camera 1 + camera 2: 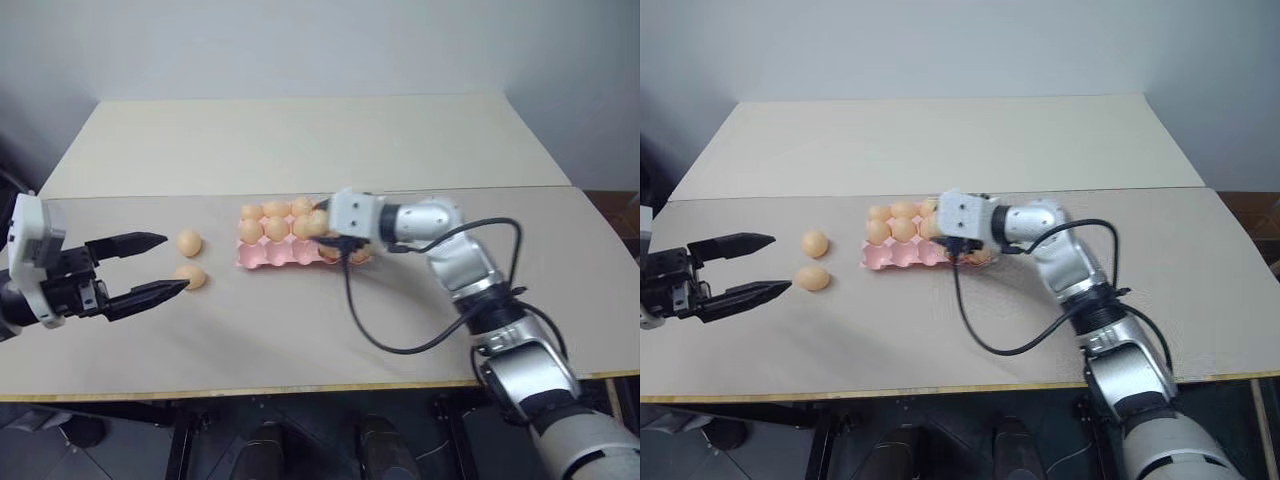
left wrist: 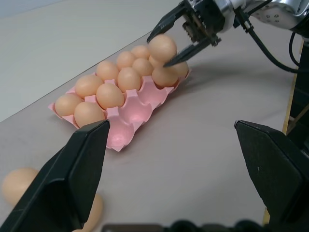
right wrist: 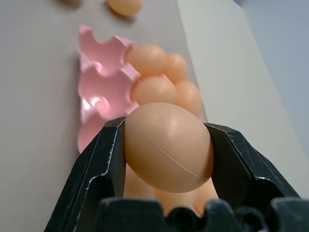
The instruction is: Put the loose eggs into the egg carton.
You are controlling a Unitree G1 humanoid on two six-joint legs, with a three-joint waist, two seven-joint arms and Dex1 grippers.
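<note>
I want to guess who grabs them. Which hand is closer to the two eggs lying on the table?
The left hand: open, right beside the two loose eggs. The right hand is over the egg carton, holding another egg.

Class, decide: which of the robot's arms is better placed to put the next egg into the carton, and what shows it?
The right. The right gripper already holds an egg above the egg carton. The left gripper is open, beside two loose eggs on the table.

Looks like a bare lab or test room: plain beige tables (image 1: 300,140) pushed together against a blank grey wall (image 1: 300,40).
</note>
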